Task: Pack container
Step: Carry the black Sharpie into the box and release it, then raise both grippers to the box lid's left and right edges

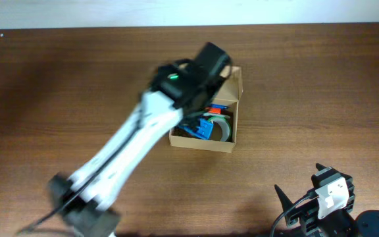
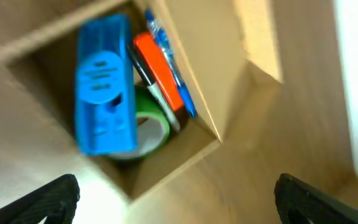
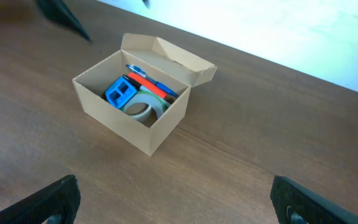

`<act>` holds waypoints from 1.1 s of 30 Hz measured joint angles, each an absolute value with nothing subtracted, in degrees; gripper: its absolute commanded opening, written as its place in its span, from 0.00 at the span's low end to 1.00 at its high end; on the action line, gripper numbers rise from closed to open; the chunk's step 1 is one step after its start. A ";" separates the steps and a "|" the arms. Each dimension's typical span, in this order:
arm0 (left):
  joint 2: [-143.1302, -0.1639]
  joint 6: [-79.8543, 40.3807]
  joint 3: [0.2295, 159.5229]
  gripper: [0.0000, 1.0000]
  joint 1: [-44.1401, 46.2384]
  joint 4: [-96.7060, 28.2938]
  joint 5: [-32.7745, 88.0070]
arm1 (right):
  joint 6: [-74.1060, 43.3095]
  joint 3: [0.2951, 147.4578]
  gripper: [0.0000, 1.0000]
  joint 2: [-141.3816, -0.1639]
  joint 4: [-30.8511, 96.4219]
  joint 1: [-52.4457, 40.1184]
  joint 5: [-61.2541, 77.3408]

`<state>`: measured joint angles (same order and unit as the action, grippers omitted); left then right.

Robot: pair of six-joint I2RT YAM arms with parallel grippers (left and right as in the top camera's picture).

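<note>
- The left claw [image 2: 178, 202] hung over the open box, its two dark fingertips [image 2: 45, 199] spread wide with only box and bench showing between them.
- From overhead, that arm was blurred and covered the top left part of the box.
- Right under it sat the container [image 3: 114, 118], upright near the middle of the bench [image 1: 58, 79], with its hinged lid [image 3: 188, 62] thrown back at the rear edge.
- Inside, a blue plastic block [image 2: 104, 87] rested partly on a roll of tape [image 2: 154, 127]. An orange item [image 2: 157, 71] and a blue pen [image 2: 182, 87] lay against the wall below the lid.
- The right claw [image 3: 178, 202] stood gaping as well, empty, with both tips low in its own camera's frame.
- That arm was parked at the near right corner of the bench, well apart from the container.
</note>
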<state>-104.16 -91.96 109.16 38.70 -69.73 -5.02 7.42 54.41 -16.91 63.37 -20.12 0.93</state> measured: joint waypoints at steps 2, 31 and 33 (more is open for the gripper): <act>-100.14 -85.97 109.43 1.00 37.87 -71.81 -5.52 | 7.46 54.41 0.99 -16.93 63.37 -20.12 0.93; -93.95 -35.70 109.45 1.00 34.30 -85.08 -20.45 | 7.49 54.41 0.99 -16.93 63.37 -20.12 -0.14; -93.95 -35.55 109.45 1.00 34.30 -86.80 -22.22 | 7.46 54.41 0.99 -16.93 63.37 -20.12 -0.16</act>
<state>-93.95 -35.55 109.45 34.30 -86.80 -22.22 7.46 54.41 -16.93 63.37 -20.12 -0.16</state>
